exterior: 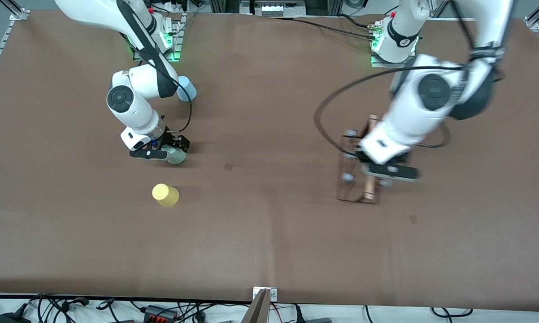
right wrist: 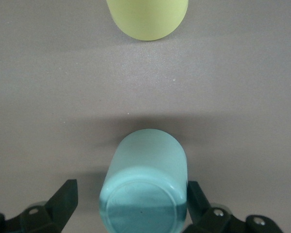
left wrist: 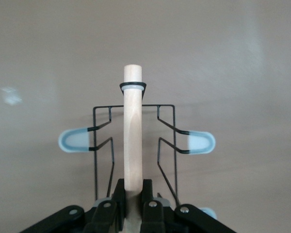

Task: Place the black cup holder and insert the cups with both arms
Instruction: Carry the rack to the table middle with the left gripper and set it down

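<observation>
Left gripper [left wrist: 133, 204]: clamped on thin black wire cup holder's [exterior: 357, 168] wooden rod; centred grip, rack even on both sides.
Right gripper [right wrist: 131, 204]: jaws open, straddling pale grey-green plastic tumbler [right wrist: 144, 182]; may topple it.

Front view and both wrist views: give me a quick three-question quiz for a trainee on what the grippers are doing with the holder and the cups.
1. True or false: the left gripper is shut on the wooden handle of the black cup holder.
2. Which cup sits between the open fingers of the right gripper? A, yellow. B, grey-green. C, light blue.
3. Fill in: the holder's prongs carry ___ cups.

Key: 1 true; 2 B; 3 zero.
</observation>
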Tool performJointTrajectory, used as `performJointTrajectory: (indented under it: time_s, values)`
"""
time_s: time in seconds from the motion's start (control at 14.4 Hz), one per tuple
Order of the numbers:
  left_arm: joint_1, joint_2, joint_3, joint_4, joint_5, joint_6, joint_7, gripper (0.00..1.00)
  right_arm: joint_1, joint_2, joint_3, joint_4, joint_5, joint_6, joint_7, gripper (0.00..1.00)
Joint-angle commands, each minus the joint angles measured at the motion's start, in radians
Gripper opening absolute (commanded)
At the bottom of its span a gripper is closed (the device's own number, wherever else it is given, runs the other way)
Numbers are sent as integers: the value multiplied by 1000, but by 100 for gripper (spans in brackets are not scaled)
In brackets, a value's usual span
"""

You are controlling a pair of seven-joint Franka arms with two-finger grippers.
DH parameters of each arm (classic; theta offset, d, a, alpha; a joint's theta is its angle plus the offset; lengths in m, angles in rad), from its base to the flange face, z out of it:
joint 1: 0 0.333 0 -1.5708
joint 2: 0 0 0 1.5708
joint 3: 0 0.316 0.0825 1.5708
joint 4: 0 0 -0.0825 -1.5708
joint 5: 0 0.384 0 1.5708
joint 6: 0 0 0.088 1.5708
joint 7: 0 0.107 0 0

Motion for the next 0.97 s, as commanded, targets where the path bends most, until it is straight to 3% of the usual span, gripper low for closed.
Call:
performJointTrajectory:
  time_s: [0.0,0.28,0.42,0.63,0.69,0.83,0.9]
  values:
    - [-96,72,8,84,15,-14,-156,1,8,-10,-6,-18,4,23,8,100]
    - [-222,184,11,213,15,-14,-238,1,6,-8,-7,-17,6,23,8,100]
    - [-245,207,12,227,18,-8,-311,1,6,-2,-7,-17,6,23,8,98]
    - [-277,220,11,226,18,67,-408,1,3,-5,-7,-15,6,15,8,36]
    - [-293,229,12,226,18,75,-442,1,2,-7,-7,-14,6,14,7,21]
    - [-310,240,17,227,21,75,-456,1,0,-16,-9,-9,6,12,-7,8]
    - [-311,243,15,226,44,76,-456,1,-2,-22,-10,-9,6,9,-9,8]
